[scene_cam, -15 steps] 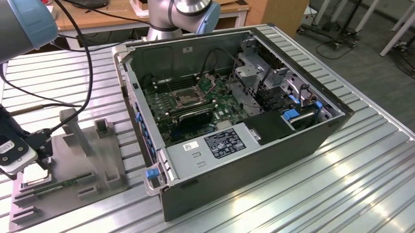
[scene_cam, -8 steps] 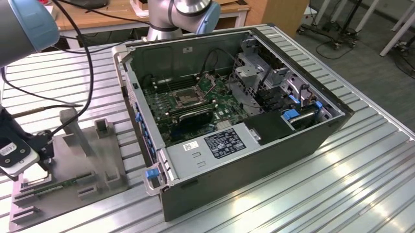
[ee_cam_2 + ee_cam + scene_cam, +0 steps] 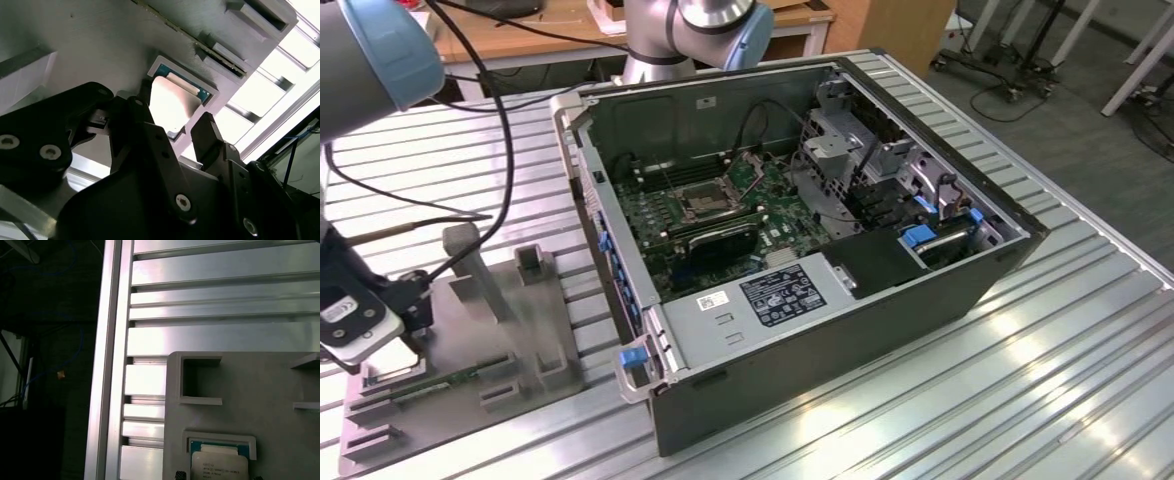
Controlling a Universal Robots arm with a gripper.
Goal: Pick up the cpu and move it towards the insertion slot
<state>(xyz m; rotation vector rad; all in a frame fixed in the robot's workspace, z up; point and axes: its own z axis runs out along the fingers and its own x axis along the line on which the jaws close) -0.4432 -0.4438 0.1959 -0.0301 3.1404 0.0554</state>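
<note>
A slatted aluminium table (image 3: pixel 1014 380) carried everything. On it, towards the exterior view's right, an open black case (image 3: pixel 854 330) lay on its side, its green board facing up. A black-and-white label (image 3: pixel 778 296) and a smaller white sticker (image 3: pixel 719 301) sat on the grey box at the case's near edge; their print could not be made out. A blue latch (image 3: pixel 634 357) stuck out at the near left corner of the case.

The arm (image 3: pixel 360 50) came in from the exterior view's far left and reached down at the left edge, well apart from the case. Under it lay a grey fixture (image 3: pixel 547 340) with upright holders, and a narrow green strip (image 3: pixel 443 385) rested in one of its near slots.

The slot (image 3: pixel 708 205), a square dark socket in a shiny frame, sat in the middle of the board inside the case.

In the second wrist view the gripper (image 3: pixel 175 107) hung just over the fixture with its 2 black fingers (image 3: pixel 145 135) spread, 1 on each side of the cpu (image 3: pixel 170 97). Whether they touched the chip could not be told. The cpu lay flat in a raised square pocket of the fixture, silvery top up, far from the slot. In the first wrist view its top (image 3: pixel 220 469) bore a few lines of dark print, not legible.
</note>
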